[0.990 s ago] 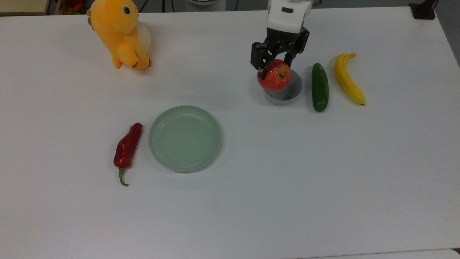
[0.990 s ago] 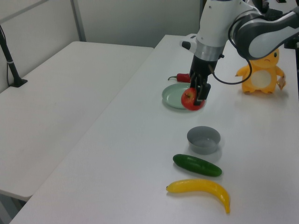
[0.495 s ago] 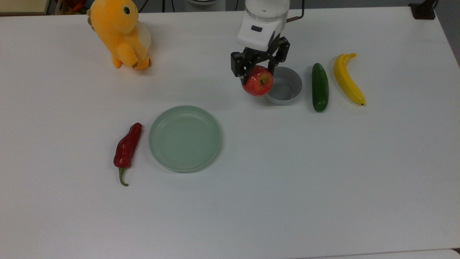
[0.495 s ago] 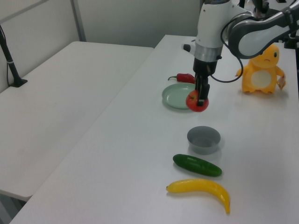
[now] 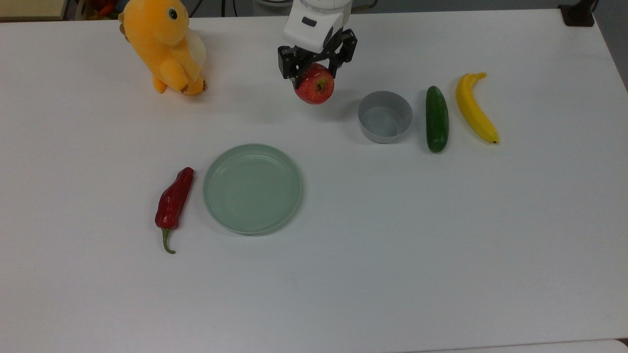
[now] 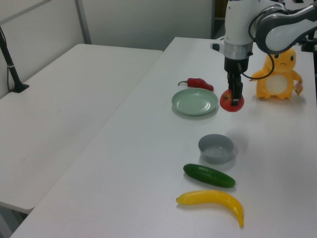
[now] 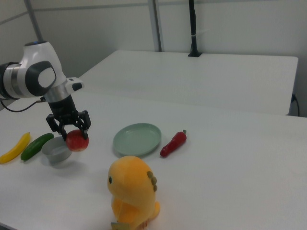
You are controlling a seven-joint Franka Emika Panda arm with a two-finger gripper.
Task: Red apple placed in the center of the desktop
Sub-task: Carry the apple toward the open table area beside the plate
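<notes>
A black two-finger gripper [image 5: 316, 68] on a white robot arm is clamped around a round red apple [image 5: 314, 84], holding it in the air above the plain white desktop [image 5: 392, 235], toward the top view's far edge and well short of the middle. In the top view a round grey plastic bowl [image 5: 384, 116] sits to the apple's right, then a dark green cucumber [image 5: 436, 118] and a yellow banana [image 5: 474, 107]. An orange plush toy [image 5: 164, 44] stands near the far left corner. Nearer the middle lie a round pale-green plate [image 5: 252, 188] and a long dark-red chili pepper [image 5: 173, 201].
</notes>
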